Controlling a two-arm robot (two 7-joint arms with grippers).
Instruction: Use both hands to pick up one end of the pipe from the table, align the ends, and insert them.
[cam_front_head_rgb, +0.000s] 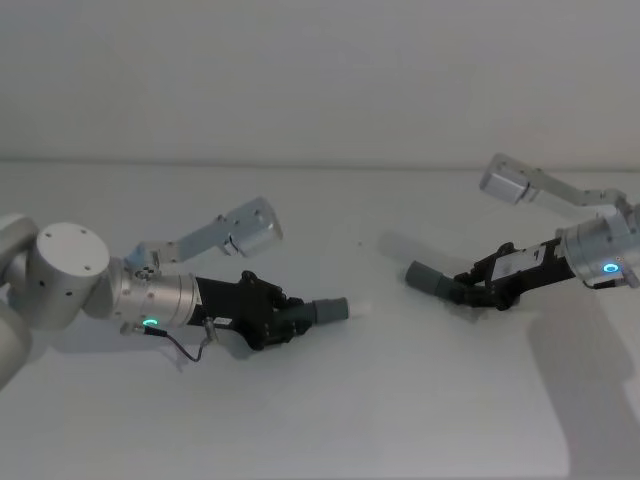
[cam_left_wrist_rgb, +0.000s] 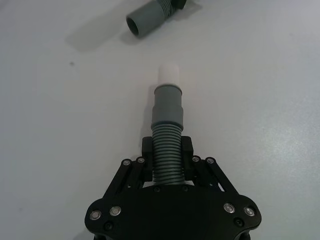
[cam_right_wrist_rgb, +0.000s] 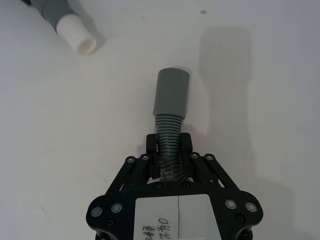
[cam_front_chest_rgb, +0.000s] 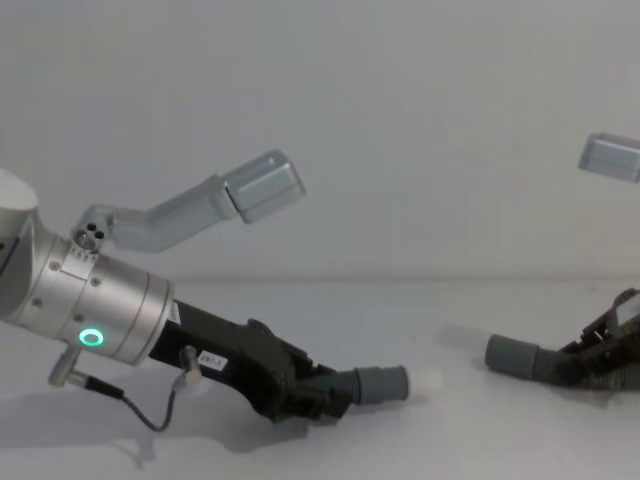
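Looking at the table (cam_front_head_rgb: 320, 430) first: it's plain, matte and whitish, with nothing to snag on, so you've got room to bring the halves together. Your left gripper (cam_left_wrist_rgb: 167, 152) is clamped on the ribs of the left hose (cam_left_wrist_rgb: 167, 142), just behind the collar, so the stiff end sticks straight out ahead and you can aim it. The right gripper (cam_right_wrist_rgb: 169, 147) has the right hose (cam_right_wrist_rgb: 168, 127) pinched the same way. Both sit low, at or just off the table, can't tell which. The ribbed grey bodies look bendy, and I'd guess that's why you're gripping close to the ends. The left collar (cam_left_wrist_rgb: 167, 107) is smooth grey. The socket (cam_right_wrist_rgb: 172, 92) ahead of the right gripper is a plain open tube. The white plug (cam_left_wrist_rgb: 168, 75) is well apart from the socket and off-axis, so aligning isn't done yet.
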